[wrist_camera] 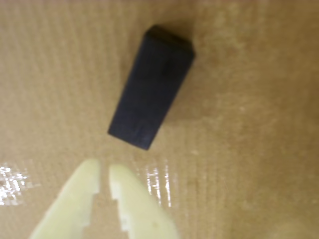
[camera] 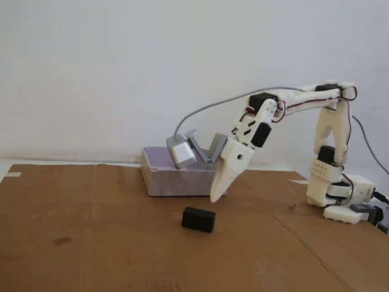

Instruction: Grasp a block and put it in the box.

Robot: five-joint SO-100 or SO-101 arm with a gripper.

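The block (camera: 199, 219) lies on the cardboard-covered tabletop (camera: 91, 243), just in front of the box (camera: 176, 179). The pincer (wrist_camera: 103, 174) hovers above the block, nearly closed and empty, nothing between them.

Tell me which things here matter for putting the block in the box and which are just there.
For the job:
block
box
gripper, nearly closed, empty, above the block

Just there:
cardboard sheet covering the table
silver-grey camera with its cable, mounted on the arm
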